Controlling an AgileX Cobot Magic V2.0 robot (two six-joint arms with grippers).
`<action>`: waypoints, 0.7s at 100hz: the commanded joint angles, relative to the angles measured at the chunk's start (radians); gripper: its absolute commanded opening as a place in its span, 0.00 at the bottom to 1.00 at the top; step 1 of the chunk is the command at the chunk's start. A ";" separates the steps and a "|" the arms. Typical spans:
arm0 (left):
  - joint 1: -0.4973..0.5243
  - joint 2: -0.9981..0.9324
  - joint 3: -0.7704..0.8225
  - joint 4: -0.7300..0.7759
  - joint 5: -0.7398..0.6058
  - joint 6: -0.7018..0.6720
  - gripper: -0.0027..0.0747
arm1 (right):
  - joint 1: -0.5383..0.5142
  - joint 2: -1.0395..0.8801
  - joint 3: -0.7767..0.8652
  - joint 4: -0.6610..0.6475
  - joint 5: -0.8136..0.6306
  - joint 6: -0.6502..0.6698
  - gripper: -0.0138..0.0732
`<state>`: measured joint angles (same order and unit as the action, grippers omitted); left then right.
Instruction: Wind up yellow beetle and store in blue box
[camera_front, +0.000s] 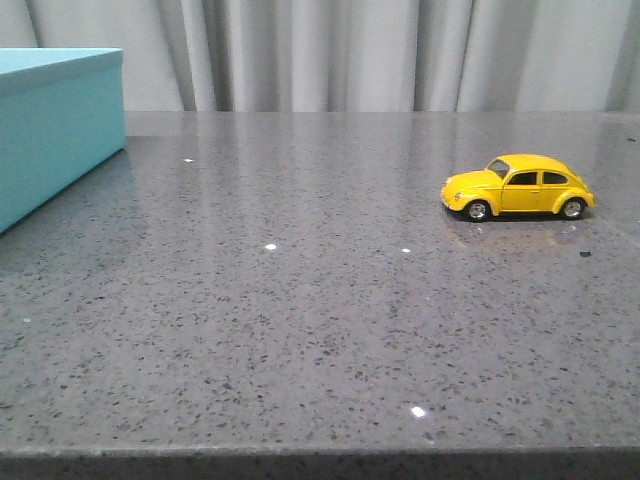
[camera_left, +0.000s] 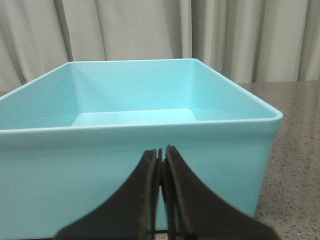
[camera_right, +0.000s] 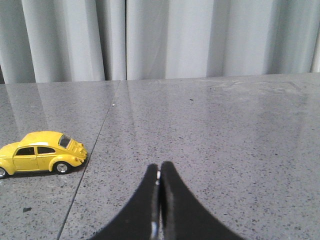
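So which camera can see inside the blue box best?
The left wrist view: it looks over the near wall of the blue box onto its bare floor, with no lid on. The front view catches only an outside corner at the table's left. The right wrist view shows none of it.

Your front view looks low and forward over the grey table (camera_front: 300, 330) toward the curtain (camera_front: 350, 55), catching only a corner of the blue box (camera_front: 55, 125) at the left edge, with the yellow beetle (camera_front: 518, 186) well to the right of that box. Your left wrist view sits close up against the blue box (camera_left: 135, 165), looking over its near wall into the open inside. Your right wrist view looks low across the table past the yellow beetle (camera_right: 40, 152), which it shares with the front view.
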<state>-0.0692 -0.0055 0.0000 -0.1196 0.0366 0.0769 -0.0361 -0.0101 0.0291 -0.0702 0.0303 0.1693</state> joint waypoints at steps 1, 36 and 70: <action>-0.008 -0.028 0.019 -0.025 -0.090 -0.013 0.01 | -0.002 -0.022 -0.017 0.001 -0.096 -0.003 0.08; -0.008 -0.022 -0.105 -0.103 -0.003 -0.013 0.01 | -0.002 -0.019 -0.083 0.001 -0.081 -0.003 0.08; -0.008 0.177 -0.347 -0.101 0.195 -0.013 0.01 | -0.002 0.160 -0.355 0.001 0.264 -0.003 0.09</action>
<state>-0.0692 0.1036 -0.2744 -0.2100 0.2663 0.0736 -0.0361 0.0790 -0.2449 -0.0702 0.3174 0.1693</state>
